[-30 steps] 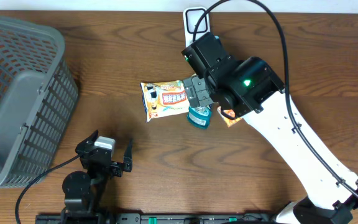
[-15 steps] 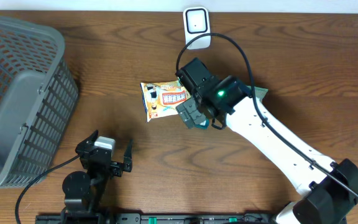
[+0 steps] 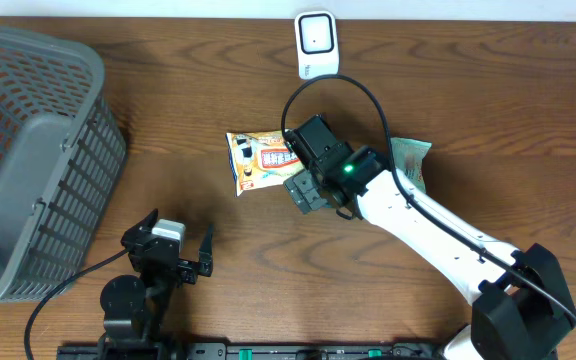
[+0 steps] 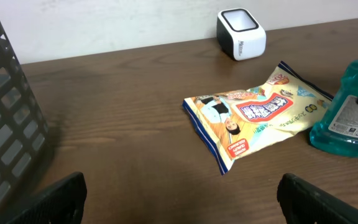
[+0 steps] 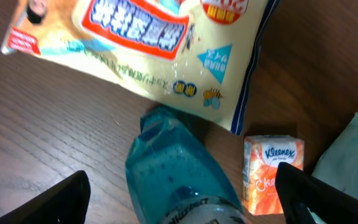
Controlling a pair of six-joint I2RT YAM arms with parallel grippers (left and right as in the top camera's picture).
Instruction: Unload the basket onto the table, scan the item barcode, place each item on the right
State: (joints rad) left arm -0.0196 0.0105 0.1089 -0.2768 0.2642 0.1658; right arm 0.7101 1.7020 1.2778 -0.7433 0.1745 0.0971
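None of the scanning looked done. The teal bottle [image 5: 173, 162], low centre of the right wrist view, lay ungripped between the wide-spread fingers of the right gripper [image 5: 182, 196]. Lifting it to the scanner [image 3: 316, 42] at overhead top centre remained. The basket [image 3: 28, 150] filled the left edge, and the left gripper [image 3: 175, 245] gaped at lower left. The snack bag [image 3: 258, 160] touched the bottle, crowding the grasp, and the tissue pack [image 5: 269, 171] lay just beside.

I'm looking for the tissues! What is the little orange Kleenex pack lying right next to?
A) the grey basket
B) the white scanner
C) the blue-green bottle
C: in the right wrist view the Kleenex pack lies right beside the blue-green bottle.
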